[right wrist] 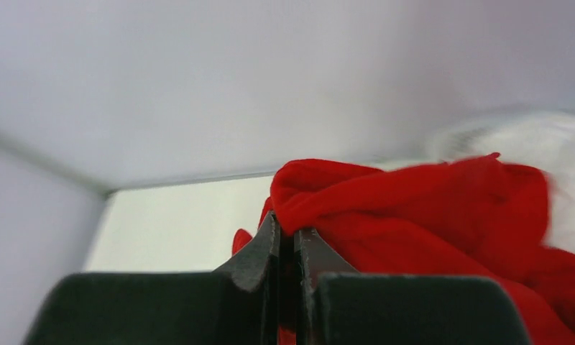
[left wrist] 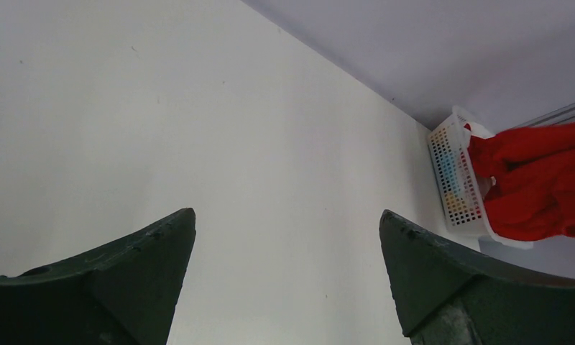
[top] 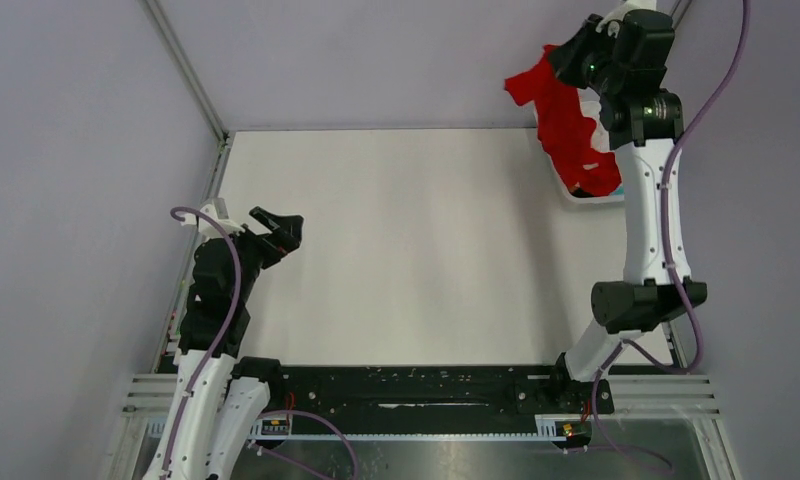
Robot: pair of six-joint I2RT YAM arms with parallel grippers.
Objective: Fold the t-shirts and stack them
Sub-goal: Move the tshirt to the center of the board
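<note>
Up at the far right, the red t-shirt (top: 564, 125) hangs bunched over the white basket (left wrist: 453, 180), a fold pinched in the clenched right gripper (right wrist: 287, 243). Its trailing hem could snag the rim and drag the basket along. The left gripper (left wrist: 287, 213) hovers spread wide, near left.

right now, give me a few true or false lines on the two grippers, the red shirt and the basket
1. The right gripper is shut on the red shirt. True.
2. The left gripper holds a white shirt. False: it is open and holds nothing.
3. The red shirt lies spread flat in the middle of the table. False: it hangs bunched from the right gripper, its lower end at the basket.
4. The basket sits at the far right corner of the table. True.
</note>
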